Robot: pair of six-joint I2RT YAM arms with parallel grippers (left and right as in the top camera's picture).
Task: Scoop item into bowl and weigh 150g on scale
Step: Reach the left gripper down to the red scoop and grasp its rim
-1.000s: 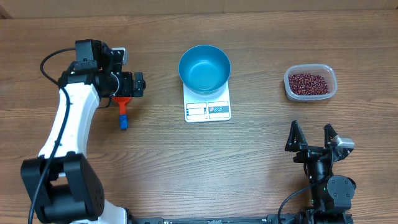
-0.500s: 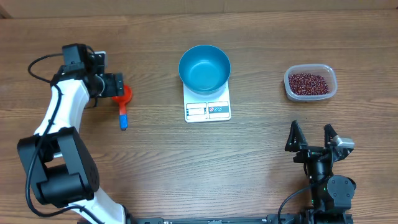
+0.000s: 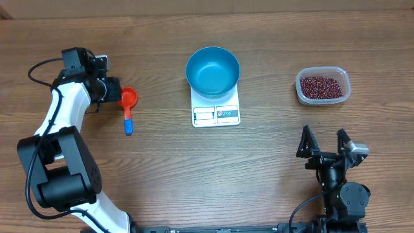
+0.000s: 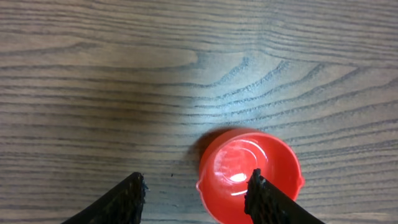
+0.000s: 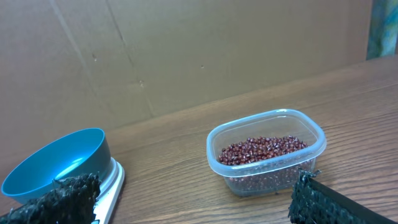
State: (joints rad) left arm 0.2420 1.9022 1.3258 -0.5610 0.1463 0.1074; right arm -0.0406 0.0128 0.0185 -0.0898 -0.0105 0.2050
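Note:
The blue bowl (image 3: pixel 213 70) stands on the white scale (image 3: pixel 217 114) at mid-table; both also show in the right wrist view, bowl (image 5: pixel 57 163) and scale (image 5: pixel 111 185). The red-brown beans (image 3: pixel 320 85) fill a clear tub (image 5: pixel 267 171) at the right. A red scoop (image 3: pixel 129 98) with a blue handle lies on the table at the left. My left gripper (image 3: pixel 112 90) is just left of its cup, jaws partly apart; the cup's (image 4: pixel 249 171) left rim lies between the fingers (image 4: pixel 264 202) of that gripper (image 4: pixel 196 190). My right gripper (image 3: pixel 323 137) stands open near the front edge, nothing in it.
The tub (image 3: pixel 323 86) sits at the far right, about a hand's width from the scale. A brown cardboard wall (image 5: pixel 186 50) rises behind the table's far edge.
My left gripper has moved left off the scoop, uncovering its red cup, and its jaws have narrowed. The right arm has not moved.

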